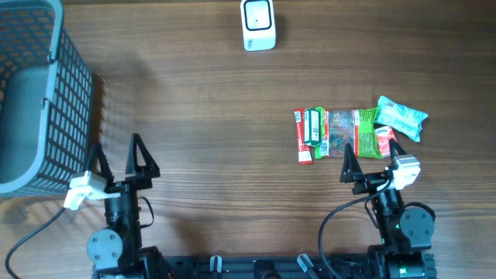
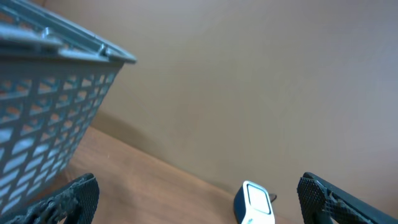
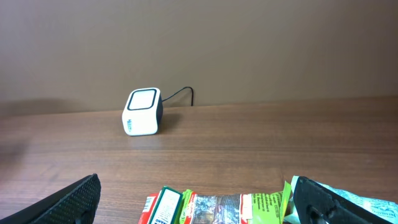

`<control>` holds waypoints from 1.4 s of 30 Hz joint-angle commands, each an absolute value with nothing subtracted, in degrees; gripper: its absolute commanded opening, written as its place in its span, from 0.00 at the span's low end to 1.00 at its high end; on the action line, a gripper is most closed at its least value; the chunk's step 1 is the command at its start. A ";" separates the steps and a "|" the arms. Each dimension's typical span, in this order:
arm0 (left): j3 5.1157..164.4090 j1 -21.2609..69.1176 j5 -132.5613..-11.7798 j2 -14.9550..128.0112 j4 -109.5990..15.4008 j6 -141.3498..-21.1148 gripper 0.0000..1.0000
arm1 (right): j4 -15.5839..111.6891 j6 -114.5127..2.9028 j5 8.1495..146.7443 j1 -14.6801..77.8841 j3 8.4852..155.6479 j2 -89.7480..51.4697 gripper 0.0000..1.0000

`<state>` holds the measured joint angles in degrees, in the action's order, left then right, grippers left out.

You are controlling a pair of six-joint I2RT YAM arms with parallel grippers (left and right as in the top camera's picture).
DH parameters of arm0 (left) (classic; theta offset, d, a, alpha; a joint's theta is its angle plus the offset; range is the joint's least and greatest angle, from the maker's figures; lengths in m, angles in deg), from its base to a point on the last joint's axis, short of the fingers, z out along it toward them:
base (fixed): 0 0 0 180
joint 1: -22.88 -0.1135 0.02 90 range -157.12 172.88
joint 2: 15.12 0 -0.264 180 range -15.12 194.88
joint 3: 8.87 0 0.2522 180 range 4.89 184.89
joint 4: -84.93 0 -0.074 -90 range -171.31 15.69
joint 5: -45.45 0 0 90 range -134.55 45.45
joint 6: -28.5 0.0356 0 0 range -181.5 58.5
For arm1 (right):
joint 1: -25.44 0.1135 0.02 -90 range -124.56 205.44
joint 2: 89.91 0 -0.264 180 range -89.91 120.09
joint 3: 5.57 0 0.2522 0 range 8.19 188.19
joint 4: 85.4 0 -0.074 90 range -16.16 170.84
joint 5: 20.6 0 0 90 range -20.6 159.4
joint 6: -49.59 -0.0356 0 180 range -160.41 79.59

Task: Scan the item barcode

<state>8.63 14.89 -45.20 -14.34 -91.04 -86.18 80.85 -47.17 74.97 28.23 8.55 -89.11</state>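
We see both hands released and empty: the right hand (image 1: 366,157) hovers just near the snack packets (image 1: 341,132), ready to pick one for the far scanner (image 1: 258,25); the left hand (image 1: 118,159) moves beside the basket (image 1: 46,93).

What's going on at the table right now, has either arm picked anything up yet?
Not yet. Both the left gripper and the right gripper are open and empty, near the front edge. The snack packets lie on the table just ahead of the right gripper. The scanner sits at the far edge, and the basket stands at the left.
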 commanded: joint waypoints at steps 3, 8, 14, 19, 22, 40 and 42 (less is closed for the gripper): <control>5.20 14.74 -46.64 -14.91 -87.92 -85.88 1.00 | 81.15 -46.43 75.45 28.05 8.49 -89.38 1.00; 5.20 14.74 -46.71 -14.91 -80.27 -85.61 1.00 | 81.15 -46.43 75.45 28.05 8.49 -89.38 1.00; 5.20 14.78 -49.81 -14.91 -77.08 -74.53 1.00 | 81.15 -46.43 75.45 28.05 8.49 -89.38 1.00; 5.22 14.78 -56.63 -14.91 -77.64 -60.04 1.00 | 81.18 -46.43 75.45 28.05 8.49 -89.38 1.00; 5.22 14.78 -57.13 -14.91 -77.71 -58.75 1.00 | 81.18 -46.43 75.45 28.05 8.49 -89.38 1.00; 5.22 14.76 -56.91 -14.85 -78.02 -61.77 1.00 | 81.15 -46.43 75.45 28.05 8.49 -89.38 1.00; 5.22 14.76 -56.91 -14.85 -78.02 -61.77 1.00 | 81.15 -46.43 75.45 28.05 8.49 -89.38 1.00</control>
<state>5.38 14.89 -55.41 -14.32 -78.28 -62.21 80.85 -47.15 74.97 28.23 8.55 -89.11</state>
